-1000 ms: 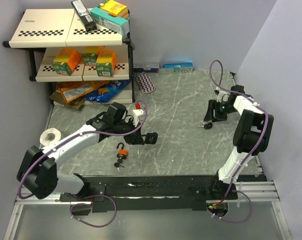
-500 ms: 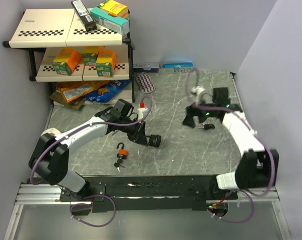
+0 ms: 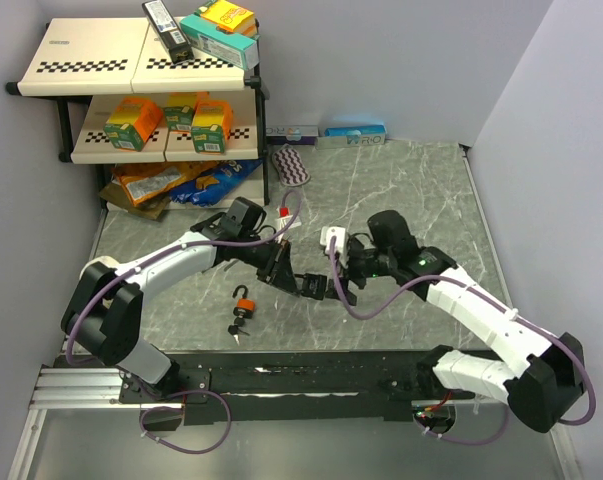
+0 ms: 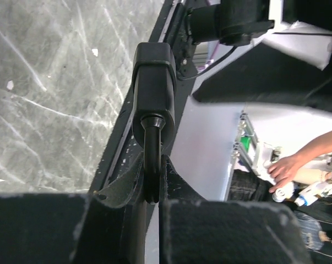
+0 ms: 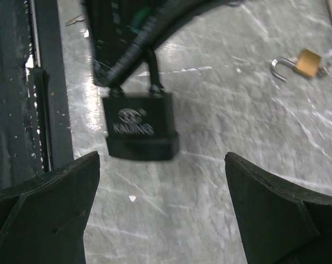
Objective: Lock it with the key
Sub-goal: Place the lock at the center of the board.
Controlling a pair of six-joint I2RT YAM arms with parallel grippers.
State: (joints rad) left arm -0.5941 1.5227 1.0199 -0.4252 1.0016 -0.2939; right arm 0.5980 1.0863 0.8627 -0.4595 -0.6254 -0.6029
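Between the two grippers, over the table (image 3: 401, 190): black padlock (image 3: 314, 288) held up, no key in play yet.
The left gripper (image 3: 289, 277) is clamped on the shackle (image 4: 151, 148), so the body hangs free past its fingertips, lettered face towards the right wrist camera. My guess is that this steadies it and leaves the body clear for the other arm. The right gripper (image 3: 338, 283) is just beside the body, jaws wide apart, nothing between them. No key seen in either gripper. Off from the left gripper, towards the arm bases, a small orange padlock (image 3: 244, 300) lies on the table with what looks like a key (image 3: 239, 324) touching it; too small to be sure. The next move likely calls for closing the right gripper on the black padlock's body.
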